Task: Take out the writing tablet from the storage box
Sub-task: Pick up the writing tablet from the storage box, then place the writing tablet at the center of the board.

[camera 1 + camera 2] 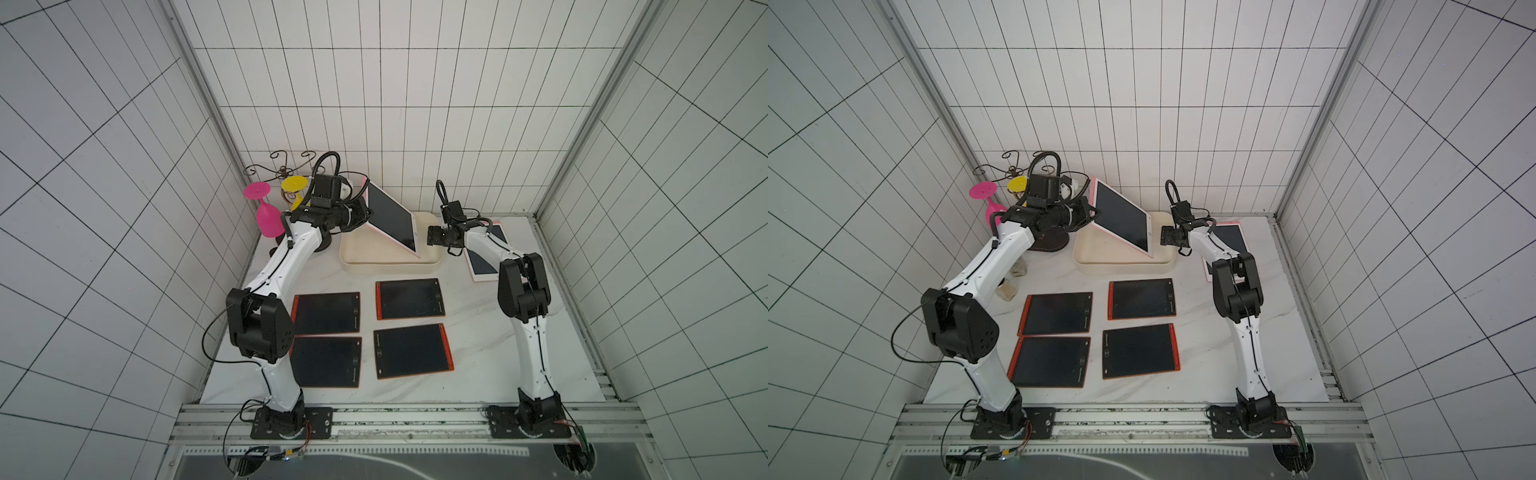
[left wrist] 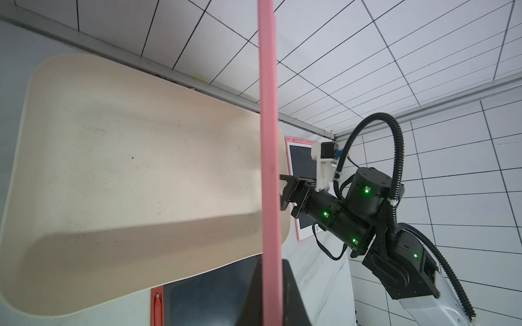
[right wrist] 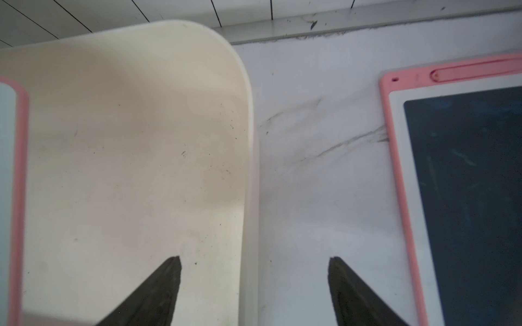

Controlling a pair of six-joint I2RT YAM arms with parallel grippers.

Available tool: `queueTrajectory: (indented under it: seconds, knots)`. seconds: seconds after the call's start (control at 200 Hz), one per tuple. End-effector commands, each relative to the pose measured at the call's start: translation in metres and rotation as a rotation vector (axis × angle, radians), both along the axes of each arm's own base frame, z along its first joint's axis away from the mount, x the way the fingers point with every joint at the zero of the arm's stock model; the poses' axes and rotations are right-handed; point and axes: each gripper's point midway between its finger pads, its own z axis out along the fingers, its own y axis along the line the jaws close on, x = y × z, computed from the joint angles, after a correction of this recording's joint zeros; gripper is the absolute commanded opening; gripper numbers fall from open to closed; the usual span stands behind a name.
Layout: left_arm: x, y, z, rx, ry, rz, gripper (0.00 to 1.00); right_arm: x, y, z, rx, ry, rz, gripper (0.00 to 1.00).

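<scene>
A pink-framed writing tablet [image 1: 390, 216] [image 1: 1121, 216] stands tilted over the cream storage box [image 1: 386, 268] [image 1: 1121, 268]. Its lower right corner is down at the box's front right and its upper left edge is raised. My left gripper [image 1: 365, 210] [image 1: 1090, 212] is shut on that raised edge. In the left wrist view the pink edge [image 2: 268, 141] runs straight out from between the jaws of my left gripper [image 2: 271, 262]. My right gripper [image 1: 428, 237] [image 1: 1162, 237] [image 3: 254, 258] is open and holds nothing. It hangs over the box's right wall [image 3: 248, 169], just right of the tablet's pink edge [image 3: 18, 169].
A second pink tablet [image 1: 484, 266] [image 3: 466, 183] lies flat on the marble table, right of the box and under the right arm. Several red-framed dark tablets [image 1: 409, 299] lie in front of the box. A pink goblet [image 1: 268, 220] and a yellow one [image 1: 295, 185] hang on a wire rack at the back left.
</scene>
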Motion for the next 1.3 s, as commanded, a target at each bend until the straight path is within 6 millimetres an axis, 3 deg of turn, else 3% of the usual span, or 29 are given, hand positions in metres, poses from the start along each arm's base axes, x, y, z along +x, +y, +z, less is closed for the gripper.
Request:
queueTrajectory:
  seconds: [0.0,0.145,0.29,0.49,0.715,0.885,1.055,1.295]
  knots:
    - [-0.01,-0.001,0.047,-0.098,-0.108,-0.016,0.0,0.003,-0.023,0.081,0.022,-0.124,-0.077,0.89]
    - [-0.025,-0.005,0.06,-0.17,-0.117,-0.033,0.0,-0.007,-0.048,0.12,0.061,-0.161,-0.116,0.9]
    - [-0.044,-0.01,0.06,-0.26,-0.086,-0.047,0.0,-0.027,-0.081,0.153,0.106,-0.197,-0.151,0.9]
    - [-0.079,-0.046,0.047,-0.393,-0.035,-0.078,0.0,-0.058,-0.11,0.187,0.174,-0.237,-0.158,0.9]
    - [-0.123,-0.101,0.016,-0.449,0.03,-0.084,0.0,-0.095,-0.119,0.187,0.23,-0.215,-0.129,0.9]
    - [-0.156,-0.127,-0.007,-0.518,0.033,-0.039,0.0,-0.116,-0.127,0.19,0.252,-0.221,-0.114,0.9]
    - [-0.176,-0.151,-0.024,-0.547,0.052,-0.05,0.0,-0.132,-0.128,0.198,0.291,-0.256,-0.111,0.9]
    - [-0.19,-0.192,-0.038,-0.601,0.079,-0.11,0.0,-0.144,-0.124,0.19,0.324,-0.251,-0.092,0.89]
